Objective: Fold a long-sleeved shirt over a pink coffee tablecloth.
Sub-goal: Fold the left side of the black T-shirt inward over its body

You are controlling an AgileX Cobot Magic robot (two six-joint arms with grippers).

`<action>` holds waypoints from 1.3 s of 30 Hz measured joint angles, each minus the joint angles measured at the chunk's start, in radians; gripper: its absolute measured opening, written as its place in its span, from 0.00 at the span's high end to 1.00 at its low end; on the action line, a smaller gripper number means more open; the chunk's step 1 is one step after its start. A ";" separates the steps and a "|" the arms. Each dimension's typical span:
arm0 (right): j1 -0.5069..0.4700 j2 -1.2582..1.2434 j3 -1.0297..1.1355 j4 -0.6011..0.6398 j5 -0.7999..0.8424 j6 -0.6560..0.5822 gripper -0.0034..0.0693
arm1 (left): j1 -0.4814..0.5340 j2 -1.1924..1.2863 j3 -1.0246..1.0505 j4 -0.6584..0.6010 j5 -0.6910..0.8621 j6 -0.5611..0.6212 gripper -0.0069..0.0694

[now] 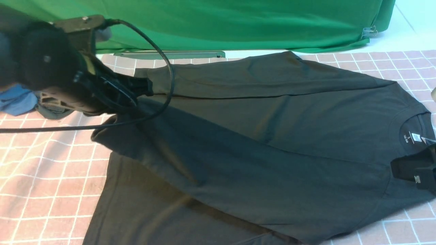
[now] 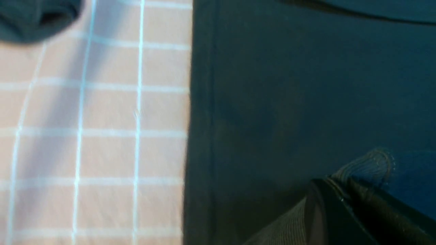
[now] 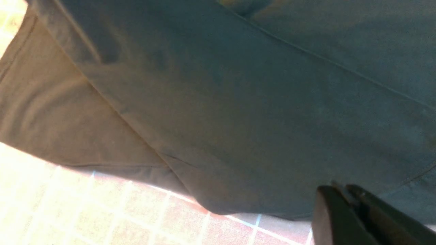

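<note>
Left gripper (image 2: pixel 340 186): jaws pressed together, pinching the ribbed cuff (image 2: pixel 373 162) of the long-sleeved shirt (image 1: pixel 272 136). In the front view it sits at upper left of frame, over the hem end. The sleeve runs from it diagonally across the body toward lower right.

Right gripper (image 3: pixel 340 192): jaws pressed together, at the right edge of the front view, above the shoulder just beside the collar. Can't tell whether any cloth is caught between them.

Shirt lies spread on the pink coffee tablecloth (image 1: pixel 41 177), collar at right, hem at left, filling centre frame. The band along its upper edge looks like the other sleeve, folded in.

Step in hand, my read: laying this sleeve over the body.
- Carry the cuff low and set the sleeve down straight along the side seam.
- Land the cuff inside the hem line, and let go only once the cloth rests flat.
- The right side should pin the shoulder so the body doesn't drag.
- Watch the cable (image 1: pixel 167 78) looping off the left wrist, since it hangs close to the cloth.

Containers: none in any view. Loose items only:
- blue garment (image 1: pixel 17 100) and dark grey garment (image 1: pixel 51 111), bunched at the left edge
- green cloth (image 1: pixel 238 23) across the top
</note>
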 joint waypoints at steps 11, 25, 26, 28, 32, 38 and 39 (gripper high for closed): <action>0.000 0.000 0.000 0.001 0.000 0.006 0.86 | 0.000 0.168 -0.069 0.141 -0.051 -0.013 0.87; 0.000 0.000 0.000 0.002 0.000 0.006 0.86 | 0.042 0.279 -0.084 0.157 -0.064 -0.059 0.87; 0.000 0.000 0.000 0.002 0.000 0.006 0.86 | 0.062 0.290 -0.084 0.150 -0.064 -0.061 0.87; 0.000 0.000 0.000 0.002 0.001 0.006 0.86 | 0.084 0.303 -0.084 0.141 -0.072 -0.061 0.87; 0.000 0.000 0.000 0.002 0.008 0.006 0.85 | 0.099 0.307 -0.084 0.114 -0.091 -0.052 0.87; 0.000 0.000 0.000 0.001 0.053 0.006 0.73 | 0.100 0.307 -0.085 0.069 -0.161 -0.021 0.79; 0.000 0.000 0.000 0.001 0.059 0.011 0.67 | 0.100 0.307 -0.085 0.068 -0.173 -0.018 0.74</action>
